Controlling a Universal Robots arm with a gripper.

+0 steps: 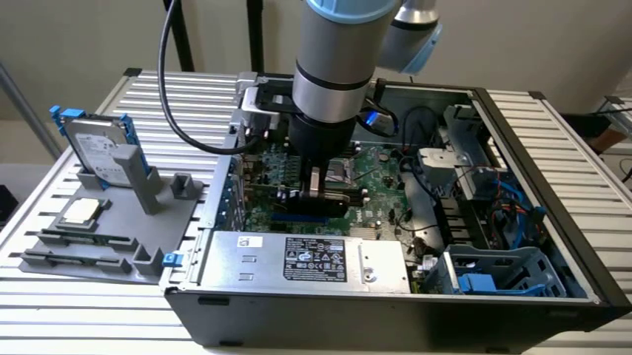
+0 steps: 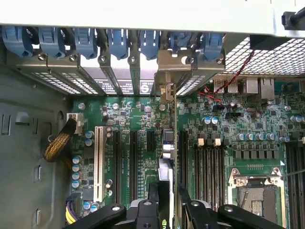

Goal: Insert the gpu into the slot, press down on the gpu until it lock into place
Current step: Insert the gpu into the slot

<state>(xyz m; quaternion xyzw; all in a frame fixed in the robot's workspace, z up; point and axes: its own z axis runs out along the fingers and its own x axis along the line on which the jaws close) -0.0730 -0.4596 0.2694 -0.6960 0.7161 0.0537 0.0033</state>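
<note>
The end effector (image 1: 318, 195) was clamped on the one gpu (image 1: 342, 203), held upright on edge beside the CPU socket (image 2: 255, 193). The wrist view showed its fingers (image 2: 151, 202) flanking the card's thin edge, with seven blue clips (image 2: 119, 43) beyond. The exterior view showed one blue slot (image 1: 288, 219) just beneath and one power supply (image 1: 306, 259).

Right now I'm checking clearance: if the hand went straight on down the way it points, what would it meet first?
The gpu clamped in the hand would reach the motherboard first, probably at the slot under it; depth is unclear.
</note>
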